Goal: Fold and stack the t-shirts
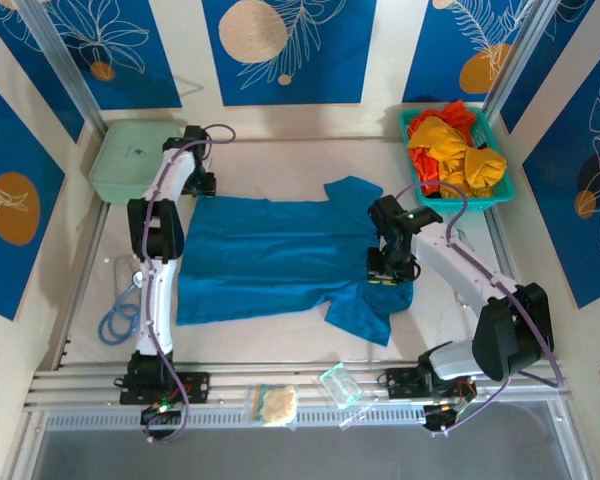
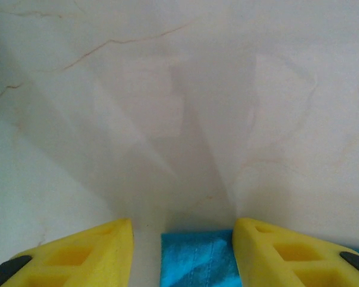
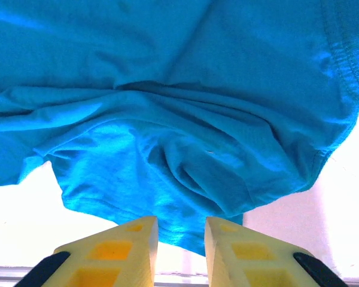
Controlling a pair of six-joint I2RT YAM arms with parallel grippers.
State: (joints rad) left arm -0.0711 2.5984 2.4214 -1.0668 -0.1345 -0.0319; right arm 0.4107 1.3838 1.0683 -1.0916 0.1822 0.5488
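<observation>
Teal t-shirt [image 1: 270, 255] spread flat mid-table, sleeves toward right arm. Right gripper [image 3: 179, 239] hovering part open near sleeve's edge; left gripper [image 2: 182, 248] spread, straddling far hem corner. Best lifted low, carried across evenly, keeping cloth taut.

My overhead camera looked steeply down from behind the arm bases, taking in the whole table [image 1: 280, 345]. Each wrist camera sat close behind its claw, peering out between the yellow fingers [image 2: 96, 254] at the teal t-shirt [image 3: 185, 89], cloth the overhead also covered.
</observation>
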